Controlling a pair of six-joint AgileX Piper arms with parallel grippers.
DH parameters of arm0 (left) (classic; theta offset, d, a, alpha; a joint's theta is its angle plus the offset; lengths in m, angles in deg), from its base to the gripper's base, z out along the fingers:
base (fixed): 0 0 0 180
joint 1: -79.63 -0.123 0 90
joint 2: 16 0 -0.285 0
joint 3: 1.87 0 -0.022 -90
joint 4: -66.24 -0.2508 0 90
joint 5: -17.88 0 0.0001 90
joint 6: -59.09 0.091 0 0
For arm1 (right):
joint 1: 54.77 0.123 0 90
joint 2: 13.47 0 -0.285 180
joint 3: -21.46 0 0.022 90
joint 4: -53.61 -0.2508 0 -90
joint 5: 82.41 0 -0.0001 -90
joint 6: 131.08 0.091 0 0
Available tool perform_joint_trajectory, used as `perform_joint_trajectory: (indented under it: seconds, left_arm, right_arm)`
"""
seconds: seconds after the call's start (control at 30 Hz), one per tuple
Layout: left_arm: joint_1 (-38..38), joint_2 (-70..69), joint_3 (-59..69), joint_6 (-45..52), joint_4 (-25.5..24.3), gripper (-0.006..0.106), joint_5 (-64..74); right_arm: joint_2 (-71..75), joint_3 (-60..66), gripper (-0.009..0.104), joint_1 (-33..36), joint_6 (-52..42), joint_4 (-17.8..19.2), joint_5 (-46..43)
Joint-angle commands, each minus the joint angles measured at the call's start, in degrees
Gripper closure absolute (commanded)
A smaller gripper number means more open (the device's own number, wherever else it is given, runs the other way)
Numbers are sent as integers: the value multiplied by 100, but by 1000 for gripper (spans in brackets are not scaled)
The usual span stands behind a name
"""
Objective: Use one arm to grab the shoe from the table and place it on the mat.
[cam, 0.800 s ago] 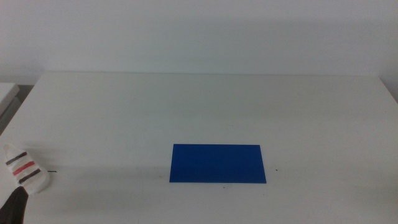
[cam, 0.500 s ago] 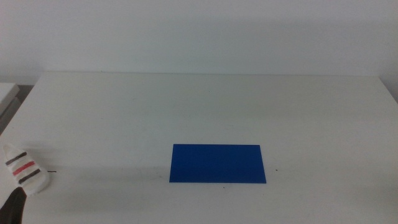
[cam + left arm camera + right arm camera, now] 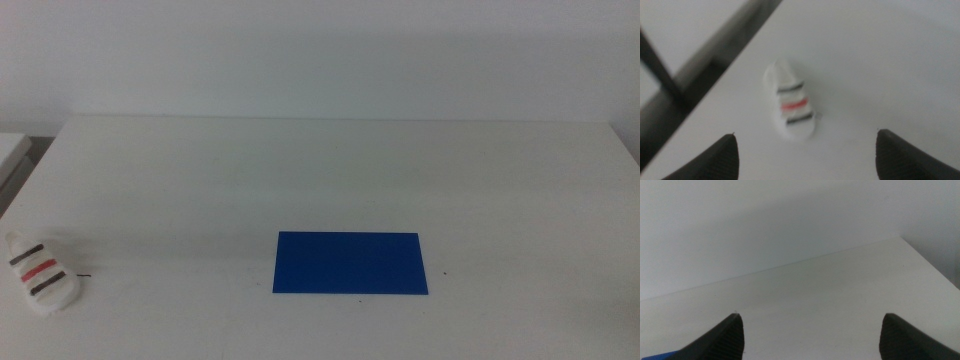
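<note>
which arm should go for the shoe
Left. The small white strapped shoe lies at the white table's left edge, framed between the left gripper's open fingers; the right gripper faces bare tabletop.

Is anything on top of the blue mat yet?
No. The mat lies bare on the table; the shoe sits apart near the table's left edge. What lies under the mat cannot be seen.

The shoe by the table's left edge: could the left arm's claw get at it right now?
Probably yes. The left claw hangs open above the shoe, apart from it, and nothing lies between them on the table. The shoe lies close to the table's edge.
</note>
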Motion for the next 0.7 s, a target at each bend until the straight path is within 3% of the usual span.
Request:
perform_joint_trajectory:
  seconds: [0.0,0.27,0.67]
  left_arm:
    - [-238,792,-660,-343,59,7,869]
    - [-306,2882,-1712,-1531,-38,7,1361]
    - [-240,5099,-2745,-1799,-134,7,1239]
  right_arm:
    - [27,14,16,10,-20,54,-53]
    - [27,14,16,10,-20,54,-53]
    - [27,14,16,10,-20,54,-53]
